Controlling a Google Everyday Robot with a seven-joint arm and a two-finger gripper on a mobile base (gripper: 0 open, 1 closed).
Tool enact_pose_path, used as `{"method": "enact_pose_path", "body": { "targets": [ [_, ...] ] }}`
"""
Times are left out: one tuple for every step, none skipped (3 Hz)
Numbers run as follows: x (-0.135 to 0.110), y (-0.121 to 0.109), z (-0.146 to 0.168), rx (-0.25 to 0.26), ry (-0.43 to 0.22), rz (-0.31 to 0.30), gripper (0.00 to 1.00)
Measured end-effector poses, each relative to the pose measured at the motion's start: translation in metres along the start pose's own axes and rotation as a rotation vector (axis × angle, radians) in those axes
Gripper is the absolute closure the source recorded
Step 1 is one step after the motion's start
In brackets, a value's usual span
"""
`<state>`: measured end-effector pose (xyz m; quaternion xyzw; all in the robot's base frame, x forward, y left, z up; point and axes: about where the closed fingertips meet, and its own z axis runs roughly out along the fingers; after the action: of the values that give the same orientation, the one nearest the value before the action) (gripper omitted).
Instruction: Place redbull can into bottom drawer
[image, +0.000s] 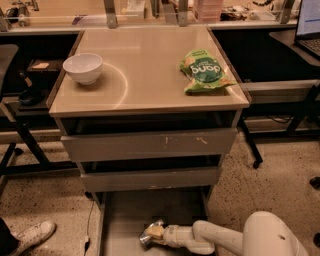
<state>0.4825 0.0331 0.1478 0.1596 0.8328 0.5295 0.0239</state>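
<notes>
The bottom drawer (125, 210) is pulled out below the cabinet, a shallow grey tray with a flat floor. My gripper (156, 234) reaches into it from the right on a white arm (220, 239). The redbull can (148, 235) lies tilted at the gripper's tip, low over the drawer floor near the front. Only its silvery end shows; the rest is hidden by the gripper.
A white bowl (83, 67) stands on the cabinet top at the left and a green chip bag (204, 71) at the right. The scratched top drawer (150, 144) and the middle drawer (150, 178) are slightly ajar. A white shoe (30, 236) is on the floor at left.
</notes>
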Motion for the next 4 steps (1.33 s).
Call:
{"method": "enact_pose_path", "body": {
  "targets": [
    [0.001, -0.004, 0.005, 0.023, 0.008, 0.013, 1.00],
    [0.005, -0.008, 0.011, 0.049, 0.032, 0.024, 1.00],
    [0.008, -0.016, 0.017, 0.073, 0.056, 0.049, 1.00],
    [0.008, -0.016, 0.018, 0.074, 0.057, 0.049, 0.82]
  ]
}}
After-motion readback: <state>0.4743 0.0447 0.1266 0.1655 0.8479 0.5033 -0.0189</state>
